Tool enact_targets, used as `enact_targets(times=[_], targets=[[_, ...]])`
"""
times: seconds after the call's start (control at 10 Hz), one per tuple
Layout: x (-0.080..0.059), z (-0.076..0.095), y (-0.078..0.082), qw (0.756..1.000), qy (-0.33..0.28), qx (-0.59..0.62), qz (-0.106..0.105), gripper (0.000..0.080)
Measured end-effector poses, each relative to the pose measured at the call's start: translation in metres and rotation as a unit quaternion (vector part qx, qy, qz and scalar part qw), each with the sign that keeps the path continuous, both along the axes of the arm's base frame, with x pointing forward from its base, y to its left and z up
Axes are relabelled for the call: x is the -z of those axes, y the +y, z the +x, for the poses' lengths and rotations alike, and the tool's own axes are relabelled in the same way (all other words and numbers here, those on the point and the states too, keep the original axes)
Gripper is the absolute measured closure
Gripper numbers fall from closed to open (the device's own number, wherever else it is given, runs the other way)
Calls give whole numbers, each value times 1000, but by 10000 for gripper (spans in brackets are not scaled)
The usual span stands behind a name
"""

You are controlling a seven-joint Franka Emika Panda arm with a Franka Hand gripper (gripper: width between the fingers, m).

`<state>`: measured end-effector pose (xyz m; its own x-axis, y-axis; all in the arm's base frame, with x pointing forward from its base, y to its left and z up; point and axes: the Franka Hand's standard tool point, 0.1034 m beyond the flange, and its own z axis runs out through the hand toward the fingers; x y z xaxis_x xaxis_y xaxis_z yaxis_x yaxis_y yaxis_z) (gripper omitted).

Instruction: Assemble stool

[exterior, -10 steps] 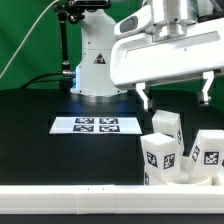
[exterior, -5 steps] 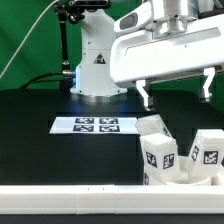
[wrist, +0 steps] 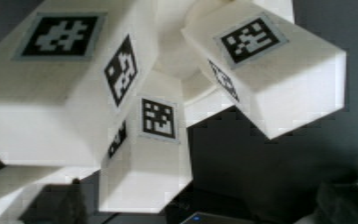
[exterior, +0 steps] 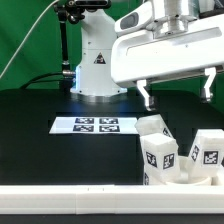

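The stool legs stand bunched on the seat at the exterior view's lower right, just behind the long white rail. They are blocky white plastic pieces with square tags on their faces, and they look stiff, hollow and light. One leg leans against its neighbours rather than standing square, so a nudge could likely topple it or shift the others. Their smooth flat faces would probably slip under a corner pinch; the safest hold seems to be across two opposite flat sides, near the middle of a block. In the wrist view the legs fill the picture, crowded and tilted. Above them the gripper hangs with its fingers spread wide apart, holding nothing. The marker board lies flat on the black table, well apart.
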<state>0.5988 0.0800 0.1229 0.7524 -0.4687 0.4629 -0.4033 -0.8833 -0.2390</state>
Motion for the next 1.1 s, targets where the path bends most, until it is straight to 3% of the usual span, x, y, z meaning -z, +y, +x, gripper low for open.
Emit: enact_targets(times=[0.1,0.3,1.0,1.1], targets=[[-3,1,-2,1000,-1,-14,-8,151],[-6,4,-16,995,-4,-81,-53,151],[-1,3,-24,994,18,-91,-49,151],[3,-1,-21,993,54,-103,-32,151]])
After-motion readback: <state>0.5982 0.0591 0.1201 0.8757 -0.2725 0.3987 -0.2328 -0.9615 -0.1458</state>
